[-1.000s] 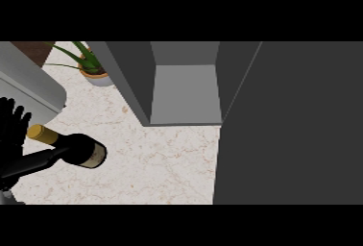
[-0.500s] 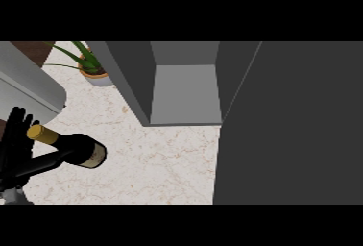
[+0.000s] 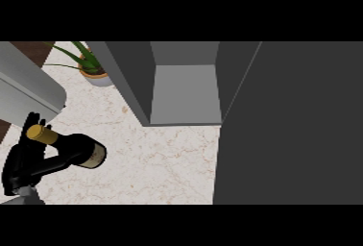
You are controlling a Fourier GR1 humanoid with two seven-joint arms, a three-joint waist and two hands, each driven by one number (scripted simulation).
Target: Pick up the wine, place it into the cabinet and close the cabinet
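At the far left of the head view, well to the left of the cabinet (image 3: 186, 84), the left hand (image 3: 22, 161) is seen rising from the lower edge of the view. Its black fingers (image 3: 32, 122) are open and reaching for the wine bottle (image 3: 74, 153), but the bottle is not yet gripped by that hand. The bottle looks tilted from above, its gold-capped neck pointing up and to the left, and its dark body ending in a pale label band on the side nearer the cabinet. The bottle is seen standing on the marbled counter (image 3: 163, 163), lower than the cabinet's opening and well apart from it.

Above the hand, at the left edge, a grey rounded object (image 3: 28, 91) is shown; what it is cannot be told. Between it and the cabinet, near the top, a potted plant (image 3: 90, 67) with long green leaves is set on the counter, just beside the cabinet's left wall.

The cabinet is seen open, with a lighter grey floor visible inside between its darker side walls. To the right of the opening, a broad dark grey panel (image 3: 297, 125) is shown, covering the whole right part of the view; it appears to be the cabinet's door, swung open. The right hand is not seen anywhere.
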